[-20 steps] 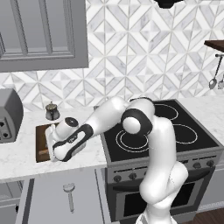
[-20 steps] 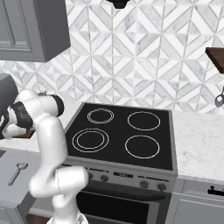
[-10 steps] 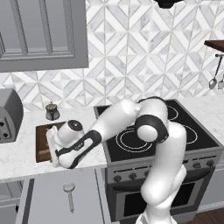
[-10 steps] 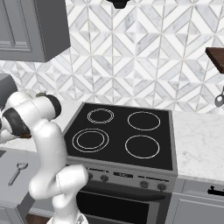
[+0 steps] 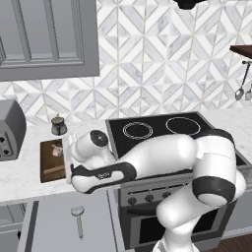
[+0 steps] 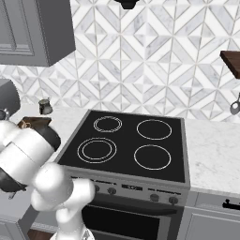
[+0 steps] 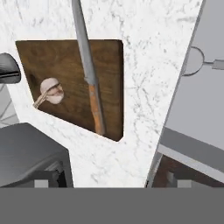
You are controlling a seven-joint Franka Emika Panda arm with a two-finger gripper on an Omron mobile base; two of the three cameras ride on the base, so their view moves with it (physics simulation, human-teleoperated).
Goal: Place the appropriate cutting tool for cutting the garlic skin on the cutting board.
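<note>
The white counter (image 7: 144,87) is stretching under everything, and the black stove (image 5: 162,130) is sitting in the middle of it. The big white robot arm (image 5: 162,157) is bending low and reaching across to the left side of the counter, covering part of the things there. The grey toaster (image 5: 11,128) is standing at the far left, well apart from the stove.

The cutting board (image 7: 65,65) is lying flat on the counter between the toaster and the stove. It is dark brown. In the left base view the cutting board (image 5: 49,160) is peeking out beside the arm.

The cutting tool (image 7: 89,74) is lying on the board. Its orange-brown handle is resting on the wood, near the board's edge, and its grey blade is sticking out past the other edge over the counter. The garlic (image 7: 51,91) is sitting on the board too, beside the knife but not touching it.

A small dark pot (image 5: 58,125) is standing behind the board, near the wall. A silver utensil with a round head (image 5: 77,216) is lying on the grey ledge below the counter.

I cannot tell if the claw is spread or pressed together, because its tips are hidden.
</note>
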